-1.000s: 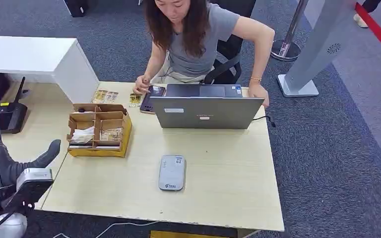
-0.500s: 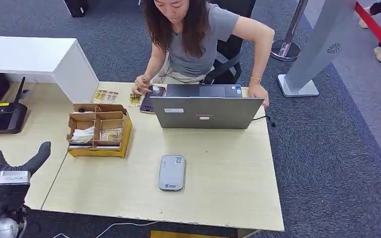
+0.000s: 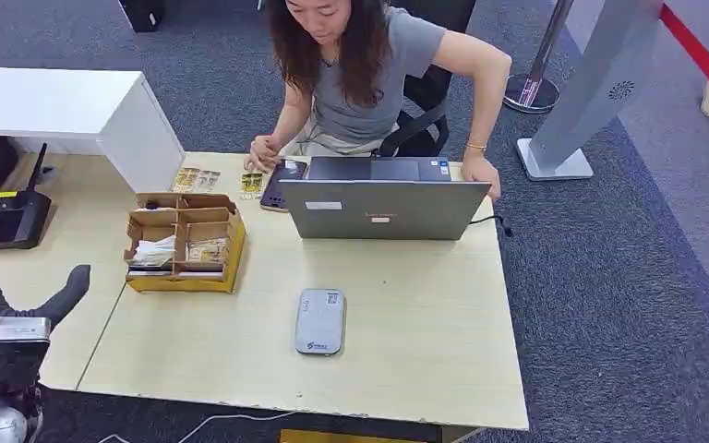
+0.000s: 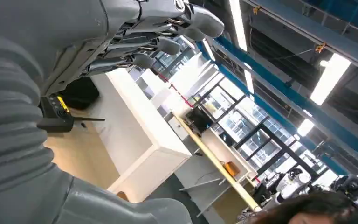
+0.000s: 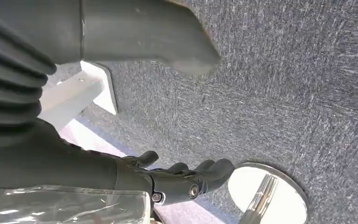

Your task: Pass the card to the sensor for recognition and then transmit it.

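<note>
Empty left hand (image 3: 0, 286); carpet beneath right hand (image 5: 135, 172).

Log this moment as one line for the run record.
left hand: raised near table edge, holds nothing | right hand: hanging over carpet, holds nothing | sensor: on table, uncovered | cards in organizer

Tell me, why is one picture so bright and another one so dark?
Left wrist view: it tilts up at the ceiling lights and windows, which glare white. Right wrist view: the right hand is dark against grey carpet, though the shiny post base glints. Head view: even light, soft shadows, everything on the desk sharp.
</note>
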Action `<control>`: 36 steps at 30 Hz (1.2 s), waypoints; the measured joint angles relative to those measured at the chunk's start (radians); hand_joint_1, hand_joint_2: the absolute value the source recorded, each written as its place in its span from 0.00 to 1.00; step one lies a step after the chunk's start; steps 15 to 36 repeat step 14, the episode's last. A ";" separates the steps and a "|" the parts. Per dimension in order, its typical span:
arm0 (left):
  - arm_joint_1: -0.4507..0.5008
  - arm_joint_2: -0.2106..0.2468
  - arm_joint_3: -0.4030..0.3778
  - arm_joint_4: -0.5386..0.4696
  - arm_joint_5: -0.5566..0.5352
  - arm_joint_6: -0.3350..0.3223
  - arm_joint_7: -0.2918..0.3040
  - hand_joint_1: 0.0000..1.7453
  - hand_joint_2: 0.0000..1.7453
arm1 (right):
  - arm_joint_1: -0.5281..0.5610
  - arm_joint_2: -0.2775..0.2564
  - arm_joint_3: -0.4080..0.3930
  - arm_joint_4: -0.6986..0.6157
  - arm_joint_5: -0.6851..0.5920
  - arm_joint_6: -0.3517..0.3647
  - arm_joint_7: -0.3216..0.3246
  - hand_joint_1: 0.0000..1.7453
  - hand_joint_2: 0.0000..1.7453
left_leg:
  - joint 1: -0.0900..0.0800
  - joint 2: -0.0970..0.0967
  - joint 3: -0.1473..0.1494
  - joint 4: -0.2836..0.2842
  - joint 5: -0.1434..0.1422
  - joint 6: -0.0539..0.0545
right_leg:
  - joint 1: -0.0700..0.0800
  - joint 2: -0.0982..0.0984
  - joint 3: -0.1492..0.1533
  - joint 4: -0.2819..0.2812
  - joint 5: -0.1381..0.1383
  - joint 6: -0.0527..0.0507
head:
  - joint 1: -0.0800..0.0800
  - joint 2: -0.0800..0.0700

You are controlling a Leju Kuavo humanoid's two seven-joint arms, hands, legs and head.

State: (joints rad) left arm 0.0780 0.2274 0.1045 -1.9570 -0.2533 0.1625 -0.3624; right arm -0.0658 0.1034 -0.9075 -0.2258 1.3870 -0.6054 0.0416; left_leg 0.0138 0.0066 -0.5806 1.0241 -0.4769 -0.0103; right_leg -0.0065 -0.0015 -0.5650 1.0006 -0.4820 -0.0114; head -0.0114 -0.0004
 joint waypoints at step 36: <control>0.002 0.002 0.013 0.000 -0.010 -0.003 0.006 0.00 1.00 | -0.002 0.000 -0.007 0.000 -0.002 -0.005 -0.006 0.00 1.00 | 0.000 0.000 0.000 0.000 0.000 0.000 | 0.000 0.000 0.000 0.000 0.000 0.000 | 0.000 0.000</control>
